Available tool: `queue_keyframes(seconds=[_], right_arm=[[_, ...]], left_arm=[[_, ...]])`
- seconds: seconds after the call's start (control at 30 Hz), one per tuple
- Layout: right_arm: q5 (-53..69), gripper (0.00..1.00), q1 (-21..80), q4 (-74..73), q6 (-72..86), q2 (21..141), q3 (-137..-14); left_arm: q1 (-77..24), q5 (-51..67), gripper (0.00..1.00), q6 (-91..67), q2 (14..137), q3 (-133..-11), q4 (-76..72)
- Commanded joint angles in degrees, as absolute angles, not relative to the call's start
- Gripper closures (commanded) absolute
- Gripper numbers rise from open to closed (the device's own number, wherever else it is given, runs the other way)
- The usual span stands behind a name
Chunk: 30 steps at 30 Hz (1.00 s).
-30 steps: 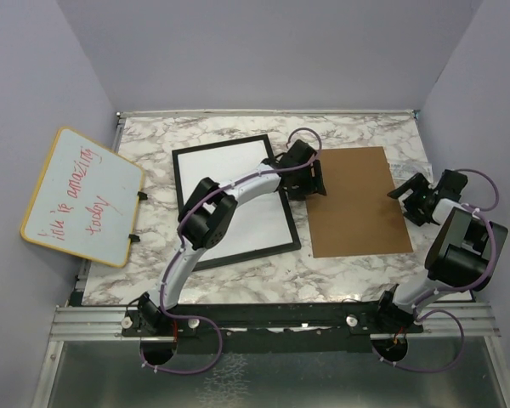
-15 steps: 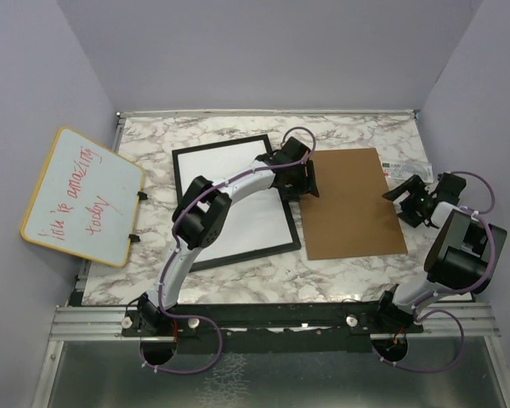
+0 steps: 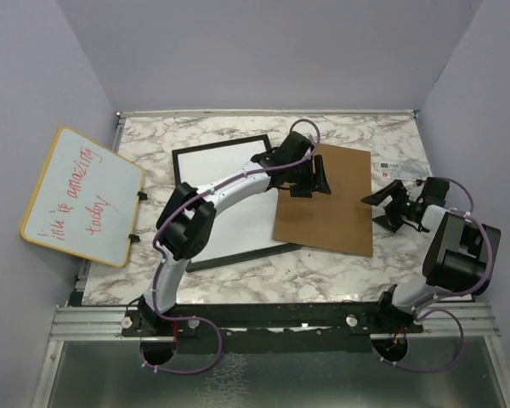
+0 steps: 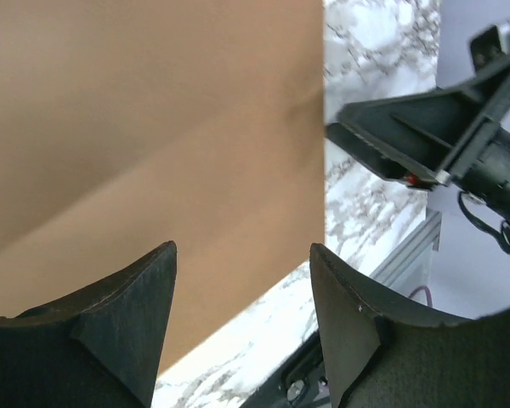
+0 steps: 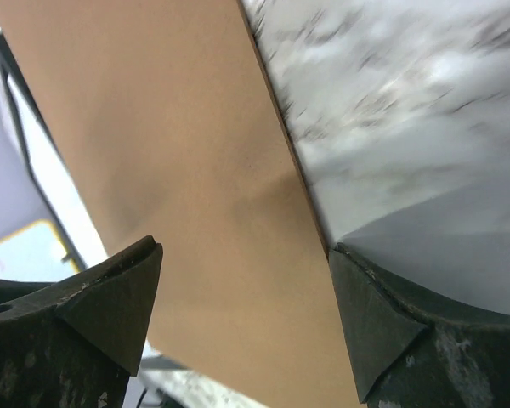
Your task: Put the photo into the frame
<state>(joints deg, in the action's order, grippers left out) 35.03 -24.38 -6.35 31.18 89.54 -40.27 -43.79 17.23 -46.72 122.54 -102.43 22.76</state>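
The black frame (image 3: 221,144) lies flat at the left-middle of the table with a white sheet (image 3: 242,225) filling it; no sunflower print shows in any view. The brown backing board (image 3: 327,212) lies tilted, its left part over the frame's right edge. My left gripper (image 3: 313,180) is open over the board's upper left part; its wrist view shows the board (image 4: 153,127) beneath the open gripper (image 4: 242,263). My right gripper (image 3: 376,211) is open at the board's right edge, and its wrist view (image 5: 245,255) shows the board (image 5: 178,170) between the fingers.
A yellow-rimmed whiteboard (image 3: 81,195) with red writing leans off the table's left side. A small white printed label (image 3: 399,166) lies at the back right. The right gripper (image 4: 425,127) shows close by in the left wrist view. Grey walls enclose the marble table (image 3: 238,276).
The brown board has slid left and turned, and now overlaps the frame's right edge. The right gripper has moved left along with the board's right edge. The left gripper has shifted slightly.
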Motion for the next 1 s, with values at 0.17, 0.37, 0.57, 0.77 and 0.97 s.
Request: queue_keyframes(seconds=[0.17, 0.37, 0.57, 0.77, 0.97], right_arm=[[37.6, 0.15, -19.34, -9.85, 36.7, 88.24, -34.26], [32.89, 0.16, -19.36, -14.64, 32.36, 85.55, -36.83], [29.9, 0.16, -19.34, -16.56, 30.15, 82.62, -35.71], [31.58, 0.17, -19.34, -15.91, 28.79, 83.01, -33.62], [32.43, 0.18, -19.34, -15.56, 28.43, 82.8, -32.25]], left_arm=[[-42.31, 13.16, 0.33, -45.81, 113.18, -92.39, 21.32], [-39.61, 11.34, 0.28, -38.11, 109.4, -91.71, 23.93], [-34.34, 10.63, 0.16, -30.33, 107.1, -88.05, 27.54], [-30.42, 20.34, 0.22, -23.78, 106.87, -81.13, 28.37], [-28.98, 22.06, 0.24, -24.0, 107.43, -78.01, 28.2]])
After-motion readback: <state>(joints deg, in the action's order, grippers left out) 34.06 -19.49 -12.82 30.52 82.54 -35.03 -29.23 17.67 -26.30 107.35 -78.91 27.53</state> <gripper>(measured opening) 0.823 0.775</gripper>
